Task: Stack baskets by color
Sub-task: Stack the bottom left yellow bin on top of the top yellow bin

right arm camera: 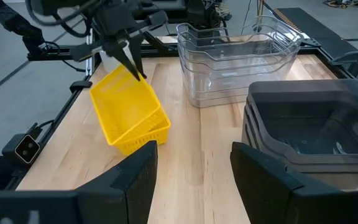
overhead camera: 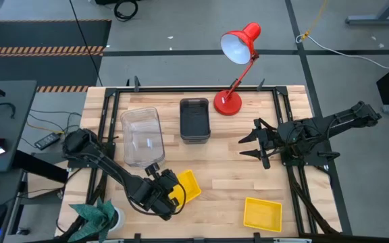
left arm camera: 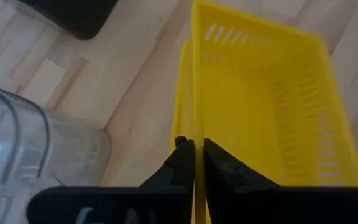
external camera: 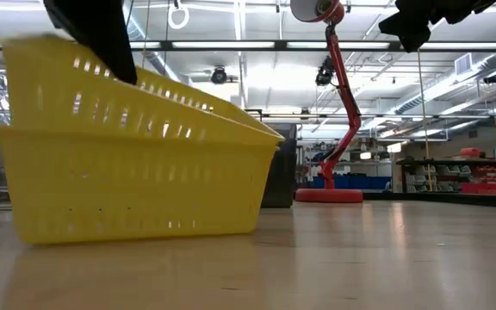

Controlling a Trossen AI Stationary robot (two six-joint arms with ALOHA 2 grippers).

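Wooden tabletop [overhead camera: 221, 169]: left gripper [left arm camera: 195, 155] pinched on rim of upper yellow basket [right arm camera: 124, 101], tilted, nested in second yellow basket [right arm camera: 143, 134]. Third yellow basket [overhead camera: 262, 214] well apart near front edge. Right gripper [overhead camera: 250, 143] spread wide, holding nothing.
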